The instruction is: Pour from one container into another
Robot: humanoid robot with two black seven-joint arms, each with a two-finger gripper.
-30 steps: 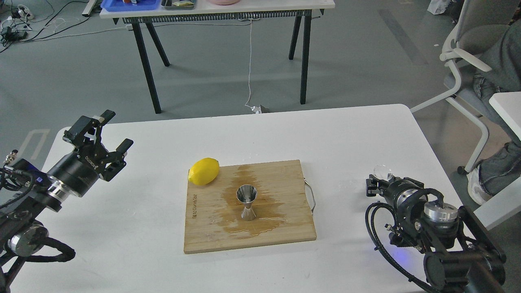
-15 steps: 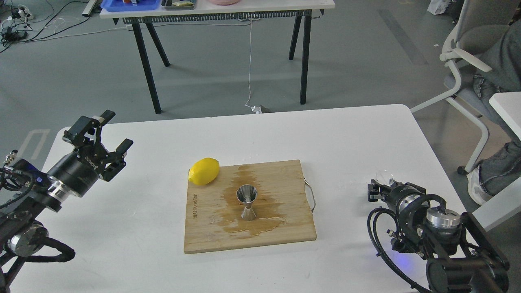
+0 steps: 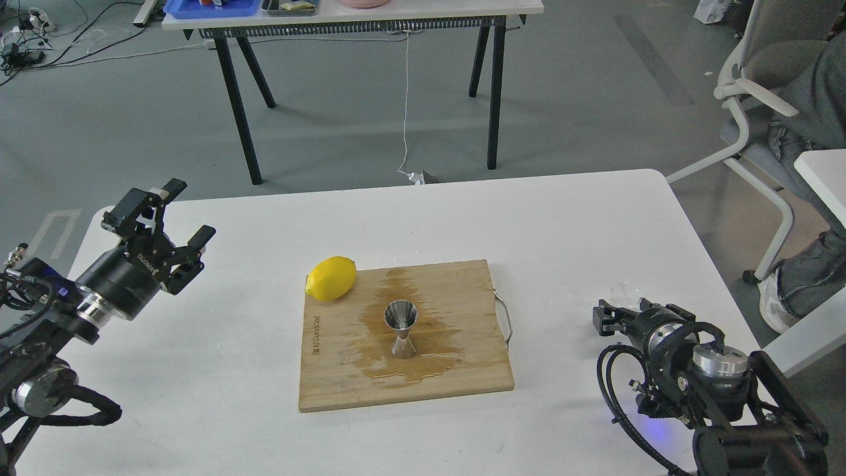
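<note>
The steel jigger [image 3: 400, 328] stands upright in the middle of a wooden cutting board [image 3: 462, 291], inside a wet stain. The clear glass cup [image 3: 624, 290] is faint against the white table, at the right. It stands between the fingers of my right gripper [image 3: 624, 313], partly hidden by it. That gripper is low over the table with its fingers apart and the cup between them. My left gripper [image 3: 193, 207] hovers at the table's left side, open and empty, far from the board.
A yellow lemon [image 3: 331, 278] lies at the board's far left corner. The board has a metal handle [image 3: 505, 322] on its right edge. A seated person and an office chair [image 3: 753, 86] are beyond the table's right edge.
My right gripper has pulled back toward me and lowered. The glass cup, which was between its fingertips, is still between them now that they have opened. The left arm has not moved.
</note>
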